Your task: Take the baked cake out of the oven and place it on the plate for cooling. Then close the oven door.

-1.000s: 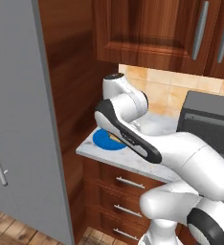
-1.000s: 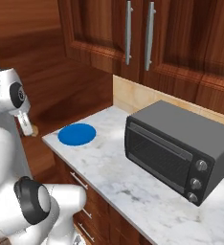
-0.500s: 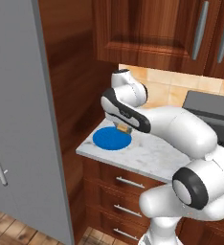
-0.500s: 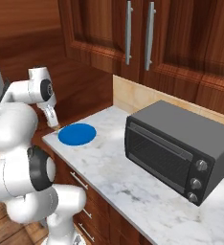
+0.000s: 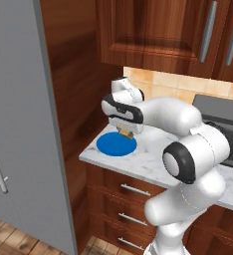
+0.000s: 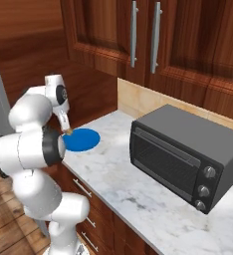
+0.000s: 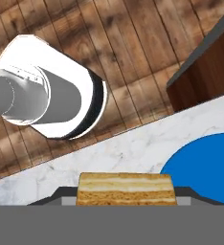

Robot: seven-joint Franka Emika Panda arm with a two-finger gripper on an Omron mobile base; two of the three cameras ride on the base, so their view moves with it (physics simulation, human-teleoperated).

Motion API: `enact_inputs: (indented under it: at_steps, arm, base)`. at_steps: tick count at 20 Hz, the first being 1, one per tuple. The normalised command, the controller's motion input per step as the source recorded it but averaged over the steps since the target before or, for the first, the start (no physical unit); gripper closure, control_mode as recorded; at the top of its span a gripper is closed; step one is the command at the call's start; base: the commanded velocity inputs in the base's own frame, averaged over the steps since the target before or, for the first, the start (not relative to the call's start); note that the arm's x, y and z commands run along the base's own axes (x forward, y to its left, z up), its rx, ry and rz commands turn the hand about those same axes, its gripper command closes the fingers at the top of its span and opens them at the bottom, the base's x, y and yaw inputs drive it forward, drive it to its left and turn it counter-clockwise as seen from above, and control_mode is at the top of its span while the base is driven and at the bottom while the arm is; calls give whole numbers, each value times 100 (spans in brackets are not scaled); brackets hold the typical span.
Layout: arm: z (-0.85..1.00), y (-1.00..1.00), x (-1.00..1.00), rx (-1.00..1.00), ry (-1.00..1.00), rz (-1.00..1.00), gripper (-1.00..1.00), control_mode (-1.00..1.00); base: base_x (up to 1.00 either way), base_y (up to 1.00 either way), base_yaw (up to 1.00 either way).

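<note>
The arm has swung in, and the end effector (image 5: pixel 125 132), clamped on the cake (image 7: pixel 125 188), now hangs beside the plate (image 5: pixel 116 144), not yet over it; lowering comes once it is.

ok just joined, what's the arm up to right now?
The gripper is shut on a layered slice of cake and holds it well above the marble counter, at the near edge of the blue plate. The cake is not on the plate yet. The grey oven stands to the right on the same counter, its door shut.
</note>
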Motion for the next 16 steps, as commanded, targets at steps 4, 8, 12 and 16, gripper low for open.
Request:
enact_inputs:
  at_steps: [4,8,12,16]
  arm:
    - [-39,0,52,-4,1,-7,100,-100]
    - [-41,0,49,-1,0,-4,100,-100]
    - [-48,0,44,0,0,-1,100,-100]
    - [-43,0,44,0,0,0,100,-100]
  base:
    - [0,0,0]
    - [0,0,0]
    - [0,0,0]
    - [0,0,0]
